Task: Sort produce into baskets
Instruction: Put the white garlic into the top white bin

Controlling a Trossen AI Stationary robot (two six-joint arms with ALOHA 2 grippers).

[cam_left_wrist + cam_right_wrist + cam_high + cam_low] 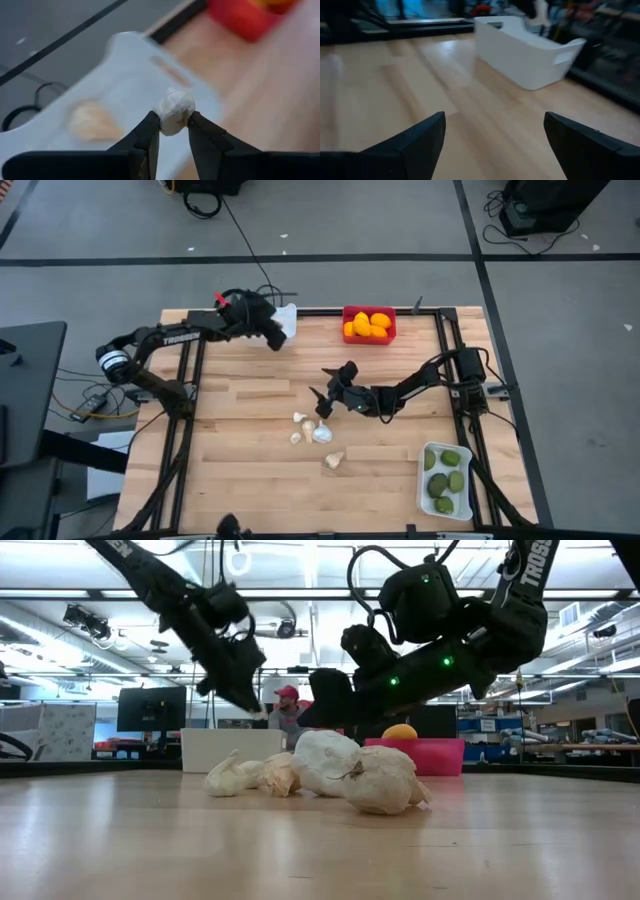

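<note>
My left gripper (277,337) hangs over the white basket (286,321) at the table's far left, shut on a whitish garlic bulb (174,111); another beige bulb (90,120) lies in that basket. Several garlic bulbs (312,430) lie on the table's middle. My right gripper (327,388) is open and empty just above them. The red basket (369,326) holds orange and yellow citrus. A white basket (446,480) at the near right holds green fruits. My left gripper pinches the garlic bulb by its two sides (165,122) between its fingertips. The fingers slant down from the table's left. The bulb is lifted clear, above the white basket's inside.
The table's metal frame rails (190,395) run along its left and right sides. A person in a red cap (288,700) shows beyond the far edge in the low view. Bare wood (240,470) lies at the near left.
</note>
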